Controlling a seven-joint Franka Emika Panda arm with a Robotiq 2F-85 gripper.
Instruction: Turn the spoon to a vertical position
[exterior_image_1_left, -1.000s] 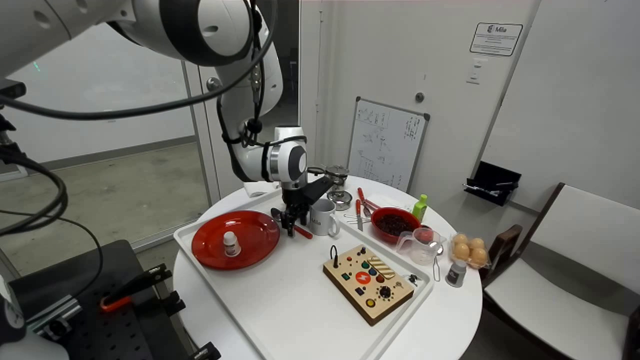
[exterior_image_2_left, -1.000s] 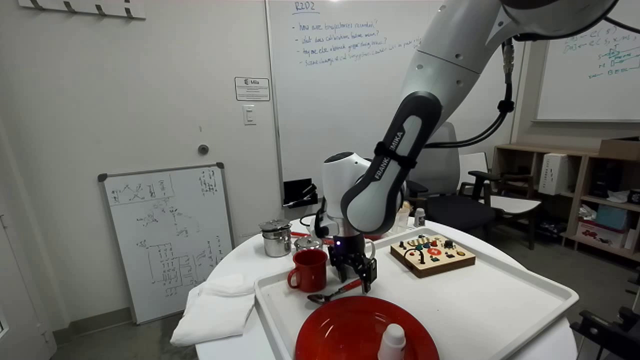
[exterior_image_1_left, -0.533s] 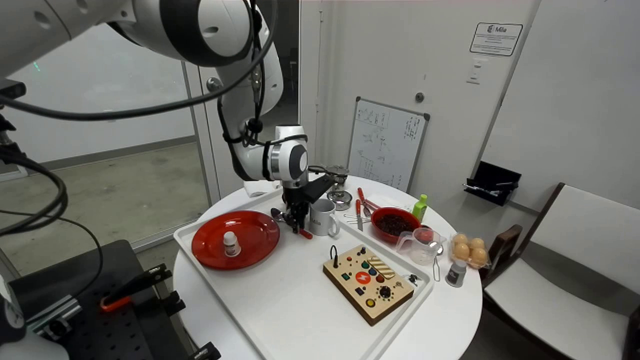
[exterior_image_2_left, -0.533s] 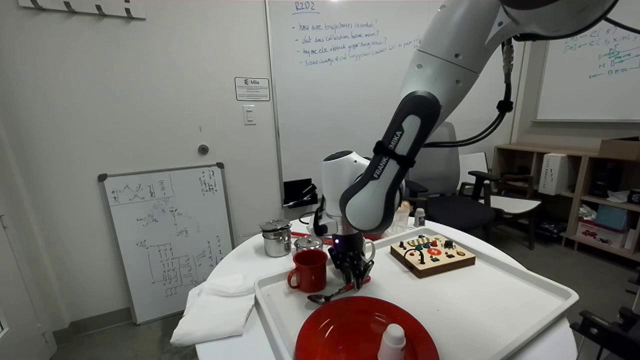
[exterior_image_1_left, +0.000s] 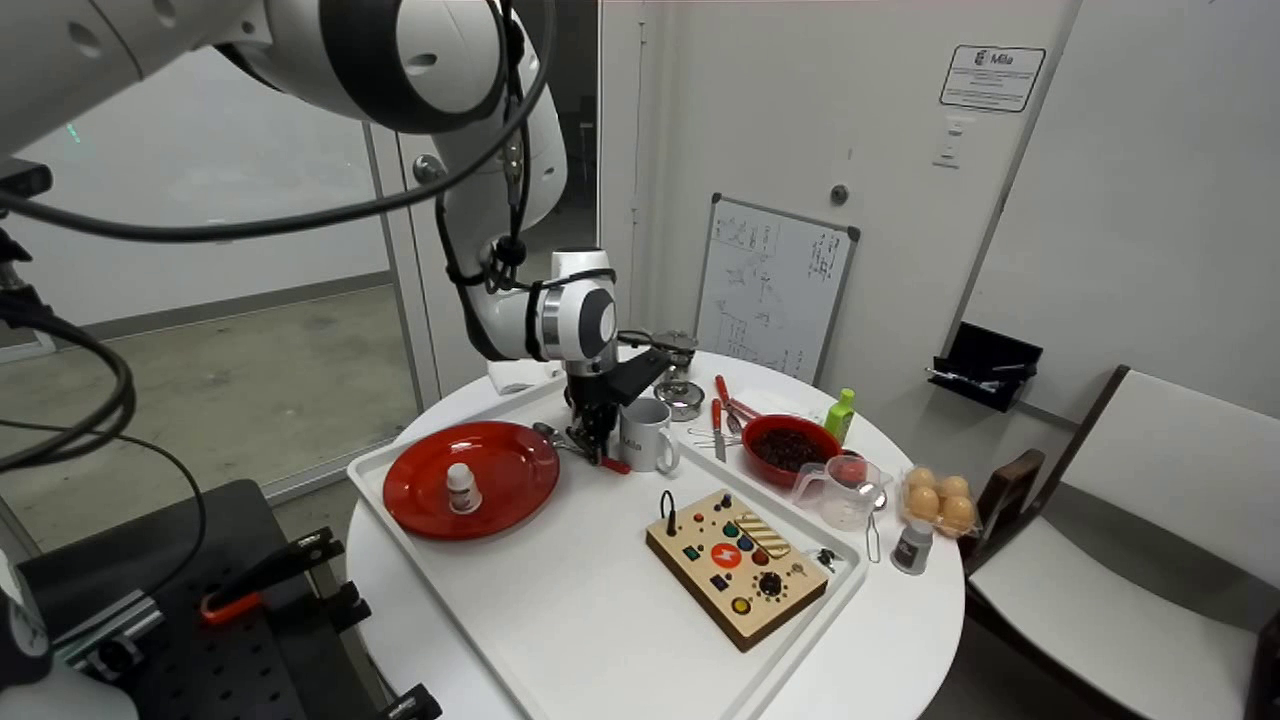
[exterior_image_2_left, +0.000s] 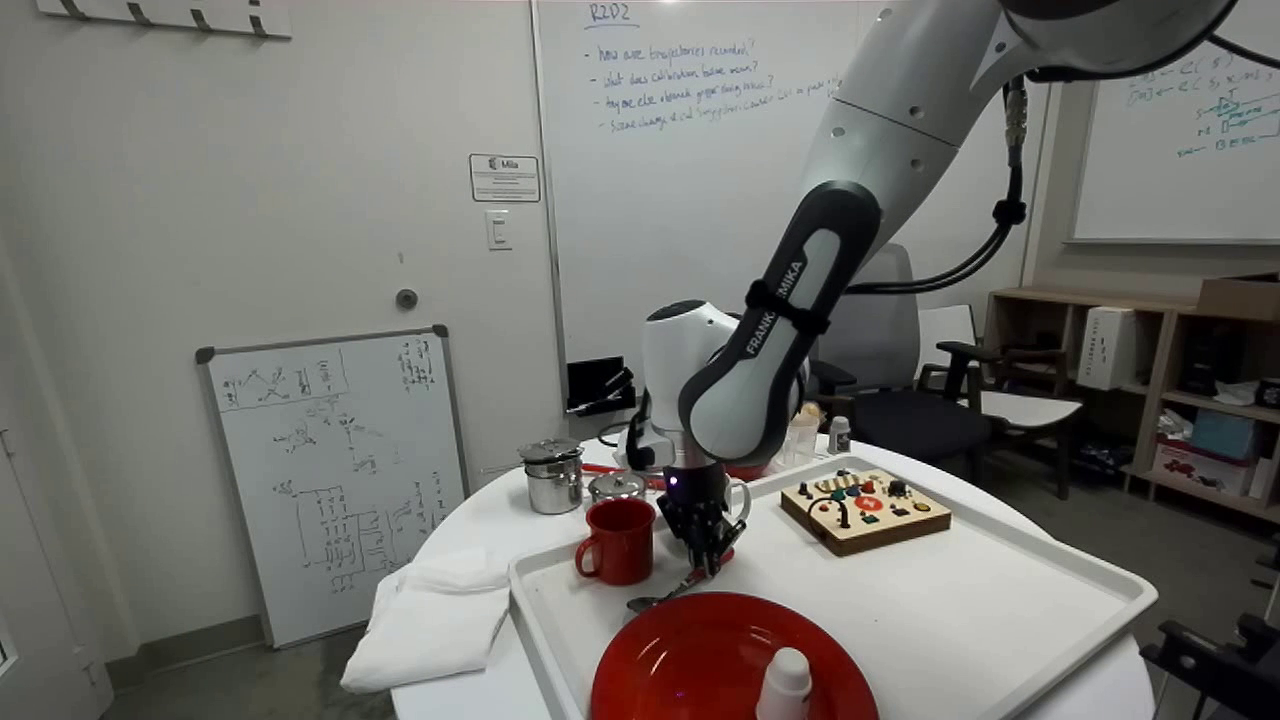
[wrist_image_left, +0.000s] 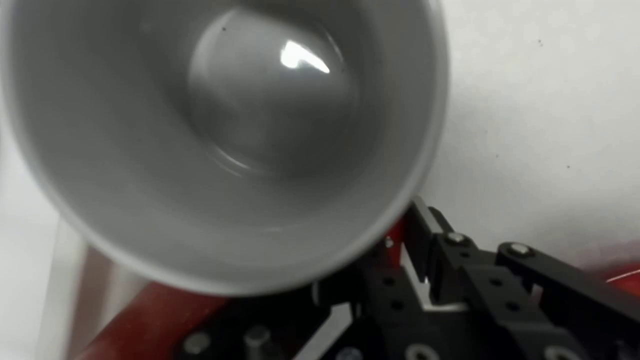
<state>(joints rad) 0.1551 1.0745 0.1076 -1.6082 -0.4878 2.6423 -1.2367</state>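
In an exterior view, the end effector (exterior_image_2_left: 708, 571) is clamping the metal spoon (exterior_image_2_left: 656, 601) by its red handle; the spoon is slanting over the tray (exterior_image_2_left: 930, 610), a red mug (exterior_image_2_left: 621, 543) standing farther left, a red plate (exterior_image_2_left: 700, 655) lying nearer.

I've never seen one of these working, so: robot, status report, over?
Gripper: shut on the spoon by its red handle. Spoon: low, not upright. Possible snags: pale mug right beside gripper, red plate near spoon's scoop end.
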